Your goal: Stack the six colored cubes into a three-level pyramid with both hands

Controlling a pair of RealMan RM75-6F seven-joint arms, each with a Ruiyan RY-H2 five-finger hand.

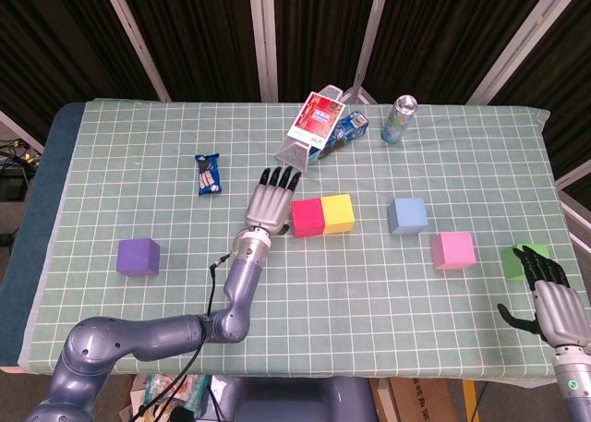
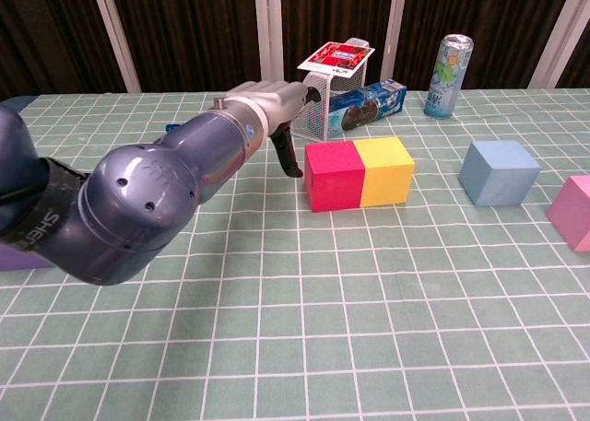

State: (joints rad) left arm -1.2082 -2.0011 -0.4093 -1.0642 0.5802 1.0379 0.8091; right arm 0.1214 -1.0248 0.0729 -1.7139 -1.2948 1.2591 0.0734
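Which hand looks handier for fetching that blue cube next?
Probably the right hand: the blue cube lies on its side of the table, past the yellow cube, while the left hand sits beside the red cube.

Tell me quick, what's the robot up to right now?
Left hand open beside red cube. Right hand open near green cube. Nothing stacked yet. Wire basket sits just behind the red-yellow pair.

Table (image 1: 138,173), green grid cloth: six cubes (image 1: 307,215), can (image 1: 400,119), wire basket (image 1: 309,145), snack packet (image 1: 209,174).
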